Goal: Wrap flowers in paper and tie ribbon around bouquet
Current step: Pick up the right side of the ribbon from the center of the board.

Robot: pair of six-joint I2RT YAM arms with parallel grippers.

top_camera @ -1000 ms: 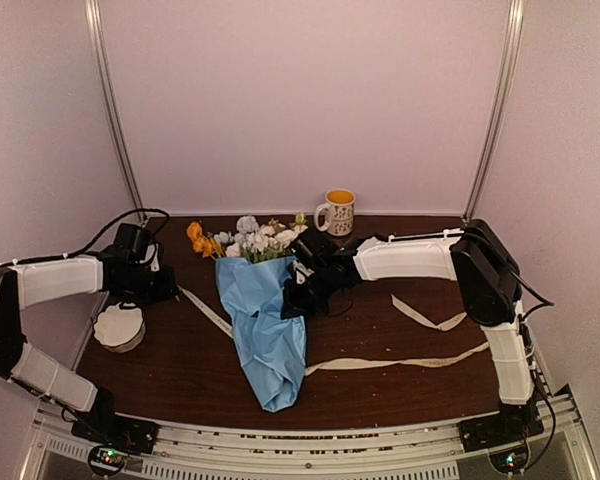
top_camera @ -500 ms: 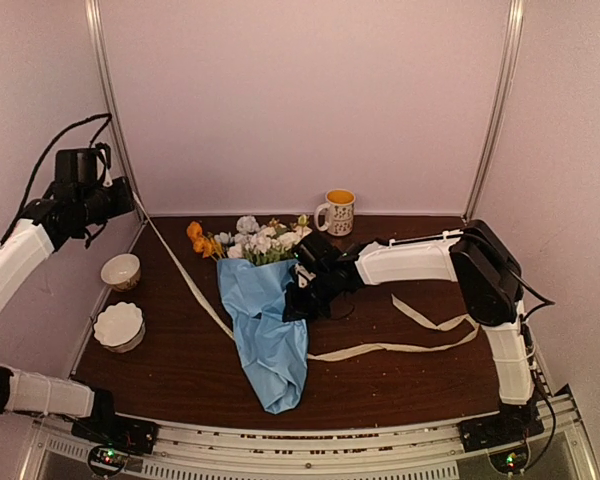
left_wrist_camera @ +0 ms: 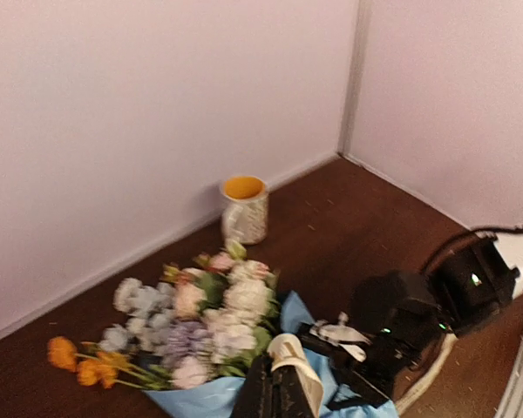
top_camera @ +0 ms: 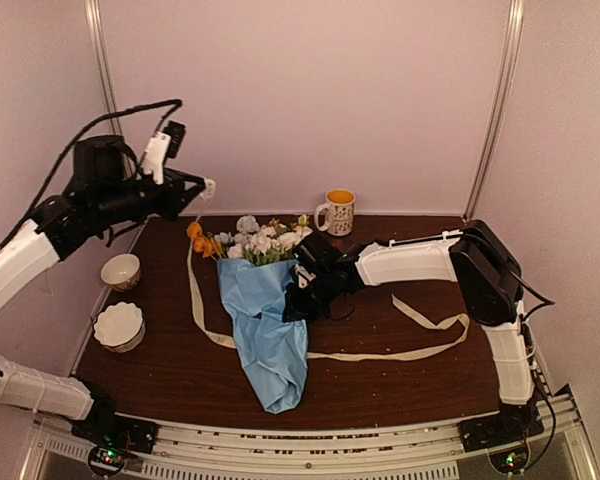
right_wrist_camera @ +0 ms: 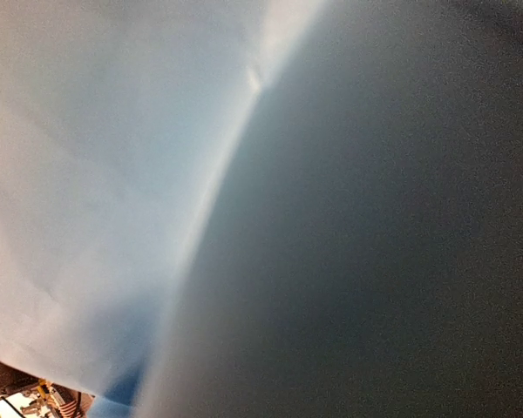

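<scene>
The bouquet (top_camera: pixel 268 325) lies mid-table, a blue paper (left_wrist_camera: pixel 187 402) cone with its flowers (top_camera: pixel 255 240) at the far end; the left wrist view shows those flowers (left_wrist_camera: pixel 200 318) from above. My left gripper (top_camera: pixel 206 187) is raised high over the table's left rear, shut on the cream ribbon's end (left_wrist_camera: pixel 298 364). The ribbon (top_camera: pixel 192 285) hangs from it to the table, passes under the cone and loops off to the right (top_camera: pixel 420 350). My right gripper (top_camera: pixel 296 292) is pressed into the cone's right edge, shut on the paper, its fingers hidden. Blue paper (right_wrist_camera: pixel 96 174) fills the right wrist view.
A mug with a yellow inside (top_camera: pixel 338 212) stands at the back wall behind the flowers. Two small bowls (top_camera: pixel 120 271) (top_camera: pixel 119 326) sit near the table's left edge. My right arm (top_camera: pixel 410 258) stretches across the right half of the table.
My left arm rose from the table's left side and swung right above the flowers with the ribbon in its jaws. The ribbon on the right drew into a tighter loop. The right gripper stayed put.
</scene>
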